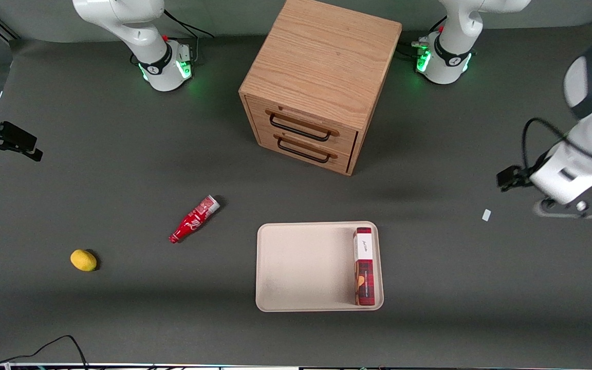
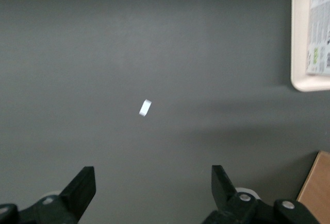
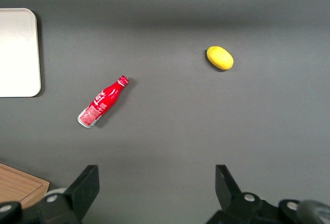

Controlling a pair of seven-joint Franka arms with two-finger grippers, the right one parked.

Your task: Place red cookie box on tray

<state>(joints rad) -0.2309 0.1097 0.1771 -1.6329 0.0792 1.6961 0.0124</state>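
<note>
Lying in tray (image 1: 296, 267), red cookie box (image 1: 364, 267), well apart from spread jaws (image 2: 153, 193).

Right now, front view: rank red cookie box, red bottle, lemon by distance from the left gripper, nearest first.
The gripper is open, hovering over bare table toward the working arm's end.
1. red cookie box, on the tray, along the tray's edge nearest the gripper.
2. red bottle, lying toward the parked arm's end.
3. lemon, farthest out that way.
</note>
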